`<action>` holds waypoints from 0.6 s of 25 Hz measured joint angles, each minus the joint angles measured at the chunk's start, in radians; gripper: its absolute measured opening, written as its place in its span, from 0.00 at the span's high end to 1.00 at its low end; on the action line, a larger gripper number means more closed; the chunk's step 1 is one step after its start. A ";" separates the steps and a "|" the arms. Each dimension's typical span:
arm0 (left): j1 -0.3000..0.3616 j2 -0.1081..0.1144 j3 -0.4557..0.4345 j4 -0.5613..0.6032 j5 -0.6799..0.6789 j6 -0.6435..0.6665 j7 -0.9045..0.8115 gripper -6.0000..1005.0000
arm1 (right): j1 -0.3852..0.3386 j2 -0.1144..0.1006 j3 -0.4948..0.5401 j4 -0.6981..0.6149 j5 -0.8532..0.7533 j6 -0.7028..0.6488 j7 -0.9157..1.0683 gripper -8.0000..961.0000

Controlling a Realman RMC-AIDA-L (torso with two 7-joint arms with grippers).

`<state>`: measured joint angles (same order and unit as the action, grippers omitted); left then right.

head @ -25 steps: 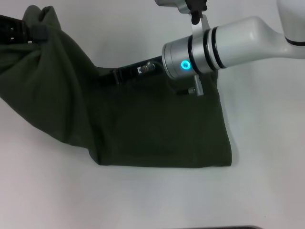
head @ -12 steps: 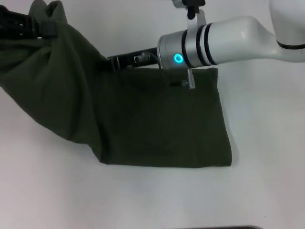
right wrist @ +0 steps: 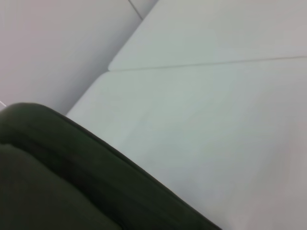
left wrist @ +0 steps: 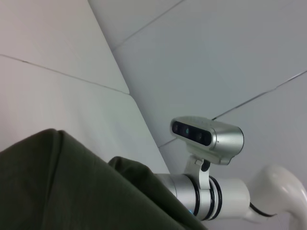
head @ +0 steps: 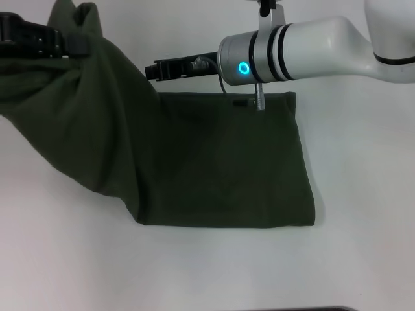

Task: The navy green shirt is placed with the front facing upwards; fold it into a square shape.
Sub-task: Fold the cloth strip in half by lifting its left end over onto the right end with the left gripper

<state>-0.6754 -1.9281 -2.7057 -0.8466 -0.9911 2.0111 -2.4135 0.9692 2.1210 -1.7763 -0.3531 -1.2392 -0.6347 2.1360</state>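
The large dark olive-green cotton shirt (head: 220,162) lies partly folded on the smooth white table (head: 363,214), its right portion a flat, matte rectangle with straight edges and a squared corner nearest the robot. Its left portion is lifted off the table in a soft, bunched diagonal drape that climbs to the left gripper (head: 61,42), a black gripper at the upper left of the head view. That gripper's jaws are closed on a gathered fold of the shirt, and the cloth hangs down and away from them toward the flat part.

The right gripper (head: 159,70), black and slender on the end of a glossy white and silver arm (head: 305,52) with a glowing cyan ring, sits just past the far edge of the flat cloth, pointing toward the raised fold. Whether its jaws are apart or together I cannot tell, nor whether they touch the fabric; the shirt's far hem lies just below them on the near side.

The left wrist view shows rounded folds of the green cloth in front of pale wall or ceiling panels (left wrist: 192,57) with thin seams, and the other arm's silver wrist camera (left wrist: 208,139). The right wrist view shows a thick, rolled edge of the same fabric against similar pale panels.

No lettering or label can be read on the shirt; only plain green shows.
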 joint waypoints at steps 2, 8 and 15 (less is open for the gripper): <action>-0.003 -0.001 0.012 0.000 0.000 -0.007 0.000 0.91 | 0.006 -0.002 -0.003 0.008 0.000 -0.007 0.000 0.97; 0.002 -0.002 0.022 0.003 0.006 -0.047 -0.008 0.91 | -0.030 -0.025 0.009 -0.008 0.000 -0.098 0.007 0.97; 0.000 -0.003 0.034 0.007 0.004 -0.065 -0.009 0.91 | -0.098 -0.071 0.098 -0.018 -0.008 -0.284 0.006 0.97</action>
<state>-0.6750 -1.9313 -2.6716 -0.8391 -0.9876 1.9465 -2.4229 0.8709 2.0505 -1.6786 -0.3712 -1.2476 -0.9187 2.1417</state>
